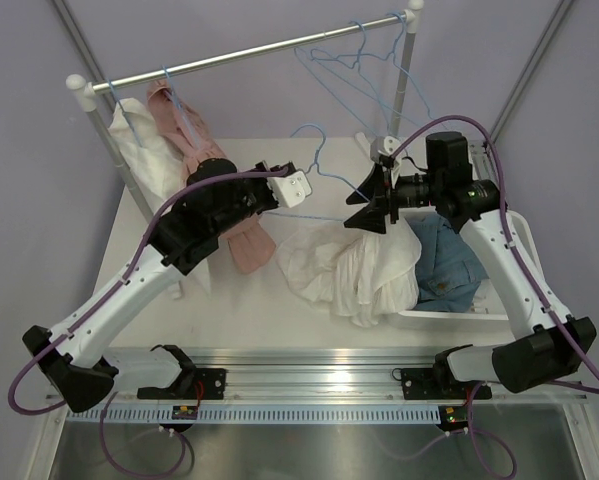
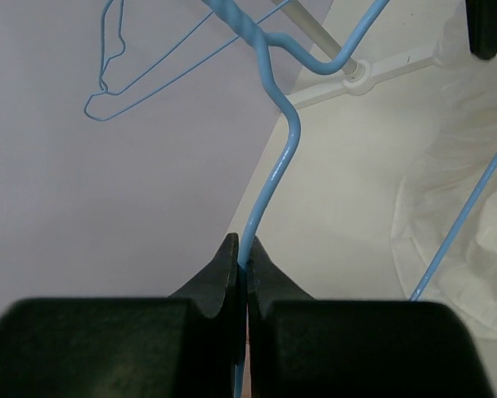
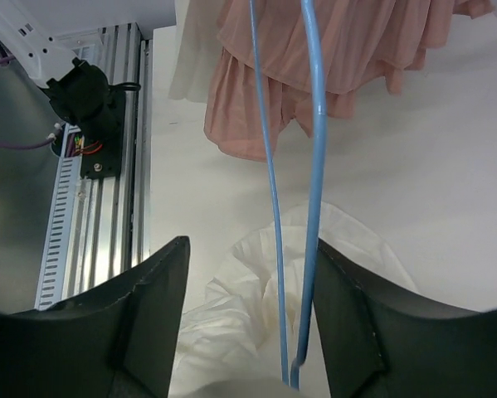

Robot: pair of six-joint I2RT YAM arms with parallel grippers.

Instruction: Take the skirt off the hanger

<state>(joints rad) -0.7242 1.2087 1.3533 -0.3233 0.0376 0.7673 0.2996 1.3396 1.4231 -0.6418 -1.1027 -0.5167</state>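
Note:
The white skirt lies heaped on the table, its right side draped over a basket. A light-blue wire hanger hangs in the air above it, bare of cloth. My left gripper is shut on the hanger's wire, pinched between the fingertips. My right gripper stands open just above the skirt, with two strands of the hanger running between its jaws, close to the right finger. Whether the hanger's lower corner touches the skirt I cannot tell.
A clothes rail crosses the back, with a pink garment and a white one hanging at its left and empty blue hangers at its right. A white basket holds blue jeans.

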